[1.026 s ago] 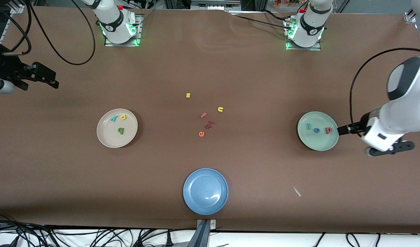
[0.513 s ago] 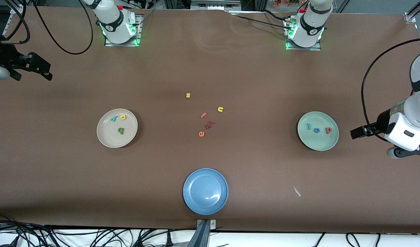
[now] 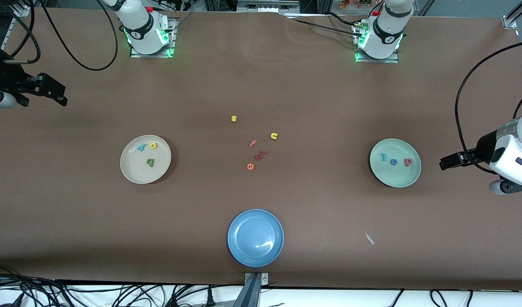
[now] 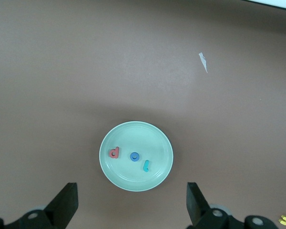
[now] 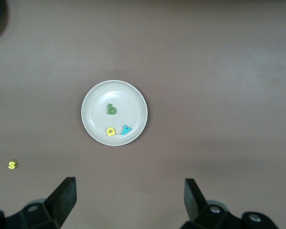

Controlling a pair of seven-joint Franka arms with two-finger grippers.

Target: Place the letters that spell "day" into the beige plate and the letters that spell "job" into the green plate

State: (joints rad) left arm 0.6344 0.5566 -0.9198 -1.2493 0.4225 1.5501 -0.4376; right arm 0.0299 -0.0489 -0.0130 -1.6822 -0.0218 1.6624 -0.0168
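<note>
The beige plate (image 3: pixel 135 170) (image 5: pixel 130 101) lies toward the right arm's end of the table. In it are the letters that spell "day": a green d (image 3: pixel 150 162) (image 5: pixel 112 109), a yellow a (image 3: pixel 152 145) (image 5: pixel 110 131) and a teal y (image 3: pixel 140 147) (image 5: pixel 126 129). The green plate (image 3: pixel 393 177) (image 4: pixel 129 135) lies toward the left arm's end and holds the letters that spell "job": a teal j (image 3: pixel 384 157) (image 4: pixel 146 166), a blue o (image 3: pixel 393 161) (image 4: pixel 134 156) and a red b (image 3: pixel 408 161) (image 4: pixel 114 152). My left gripper (image 3: pixel 450 161) (image 4: pixel 131 210) hangs open and empty over bare table beside the green plate. My right gripper (image 3: pixel 56 94) (image 5: pixel 128 202) is open and empty, high over the table's edge.
Loose letters lie mid-table: a yellow s (image 3: pixel 233 118), a yellow u (image 3: pixel 274 136), a pink f (image 3: pixel 253 143), an orange e (image 3: pixel 250 166) and dark red pieces (image 3: pixel 261 154). A blue plate (image 3: pixel 255 238) sits nearest the front camera. A white scrap (image 3: pixel 369 238) lies nearby.
My left arm has drawn back from the green plate toward its end of the table. My right gripper has shifted slightly outward. The letters and plates have not moved.
</note>
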